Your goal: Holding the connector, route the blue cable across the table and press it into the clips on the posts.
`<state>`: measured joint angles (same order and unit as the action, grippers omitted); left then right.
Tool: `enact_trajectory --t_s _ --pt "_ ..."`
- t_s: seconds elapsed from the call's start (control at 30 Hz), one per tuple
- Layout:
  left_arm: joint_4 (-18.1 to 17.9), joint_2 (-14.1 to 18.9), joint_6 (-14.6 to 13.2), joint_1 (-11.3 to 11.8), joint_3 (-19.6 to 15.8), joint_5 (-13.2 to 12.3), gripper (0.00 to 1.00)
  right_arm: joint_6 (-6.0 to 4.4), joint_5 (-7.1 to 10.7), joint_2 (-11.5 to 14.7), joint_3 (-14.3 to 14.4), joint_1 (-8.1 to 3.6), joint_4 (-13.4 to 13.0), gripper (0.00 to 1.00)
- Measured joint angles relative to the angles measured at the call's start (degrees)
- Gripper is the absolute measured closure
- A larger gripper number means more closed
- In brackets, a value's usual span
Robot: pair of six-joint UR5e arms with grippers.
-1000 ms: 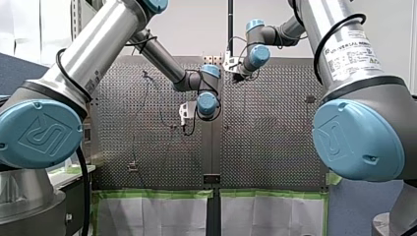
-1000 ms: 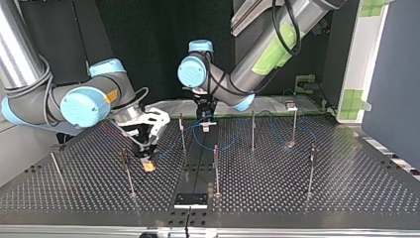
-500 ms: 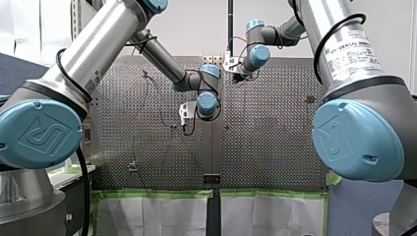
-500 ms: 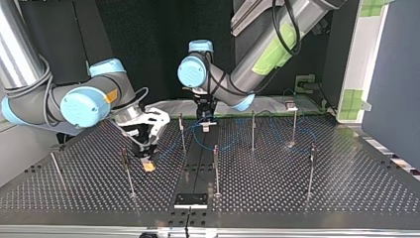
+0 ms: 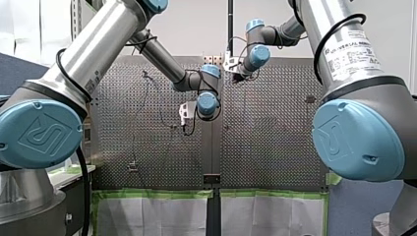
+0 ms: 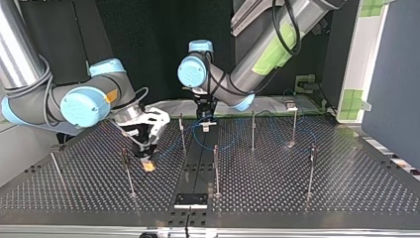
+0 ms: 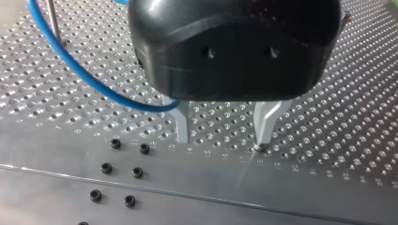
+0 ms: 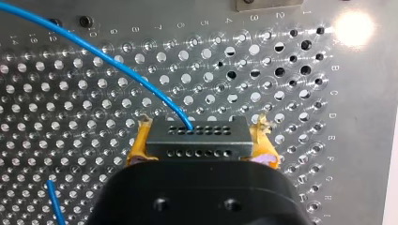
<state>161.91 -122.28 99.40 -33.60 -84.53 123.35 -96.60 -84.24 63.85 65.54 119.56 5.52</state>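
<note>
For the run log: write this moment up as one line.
right end effector: shut on connector | left end effector: open, empty, near table | cable: runs from connector, passes beside left end effector

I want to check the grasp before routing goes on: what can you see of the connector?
The connector is a small dark grey rectangular block that looks like metal or hard plastic. Its face carries two rows of small holes. The blue cable enters one hole in the row farther from my right gripper and arcs away over the perforated table. The block sits level, and the gripper's yellow-padded fingers clamp its two short ends. It does not touch the table.
</note>
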Motion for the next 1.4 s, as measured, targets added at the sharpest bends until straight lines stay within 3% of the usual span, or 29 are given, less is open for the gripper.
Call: enact_trajectory --t_s 1.4 --pt "0.0 0.0 0.0 0.0 0.0 0.0 0.33 -0.01 -0.21 2.8 4.4 -0.71 -0.2 1.0"
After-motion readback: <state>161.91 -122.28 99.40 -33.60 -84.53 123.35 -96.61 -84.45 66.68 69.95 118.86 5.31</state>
